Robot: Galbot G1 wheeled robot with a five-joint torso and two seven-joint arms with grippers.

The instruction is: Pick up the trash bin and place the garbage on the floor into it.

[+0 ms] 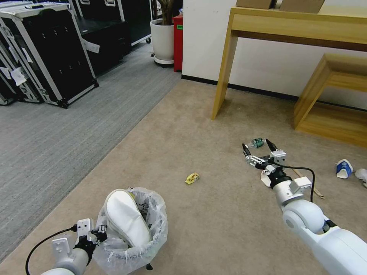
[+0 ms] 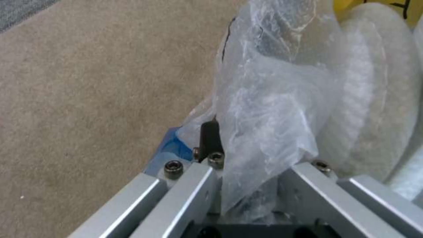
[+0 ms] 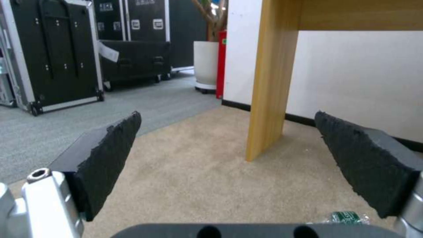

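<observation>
Right gripper [image 1: 259, 148]: jaws spread wide, nothing between the pads [image 3: 110, 155], held level well above the beige carpet [image 1: 214, 214] with the green-labelled bottle [image 1: 257, 143] lying below and beyond the fingertips; in the right wrist view the bottle [image 3: 348, 217] sits at the gripper's base edge. Left gripper [image 1: 100, 232]: pinched onto the rim of the trash bin [image 1: 153, 229], crinkled clear liner [image 2: 273, 115] bunched between its jaws. Bin is near the robot's left side, with a white padded item [image 1: 126, 217] sticking out of it. Yellow wrapper [image 1: 192, 178] lies on the carpet between the two arms. Blue-white cup [image 1: 344, 169] and wooden stick [image 1: 306, 179] lie to the right of the right arm. Wooden table [image 1: 275, 34] stands against the wall beyond.
</observation>
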